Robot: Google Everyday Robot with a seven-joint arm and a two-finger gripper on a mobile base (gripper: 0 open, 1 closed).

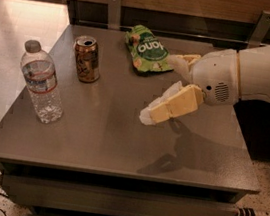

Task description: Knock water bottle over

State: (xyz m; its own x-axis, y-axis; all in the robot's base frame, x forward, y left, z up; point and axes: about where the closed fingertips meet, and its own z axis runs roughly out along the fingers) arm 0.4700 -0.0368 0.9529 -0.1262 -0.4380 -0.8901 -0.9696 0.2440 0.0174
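Note:
The water bottle [41,83] is clear ribbed plastic with a grey-white cap and a white label with red and blue bands. It stands upright near the left edge of the dark table [119,143]. My gripper [157,88] hovers over the middle-right of the table, well to the right of the bottle and apart from it. Its cream fingers [171,105] are spread open and hold nothing. The white arm reaches in from the right.
A brown-gold drink can [87,58] stands upright behind and to the right of the bottle. A green snack bag [146,49] lies at the back of the table, just beyond the gripper. A wooden wall panel runs behind the table.

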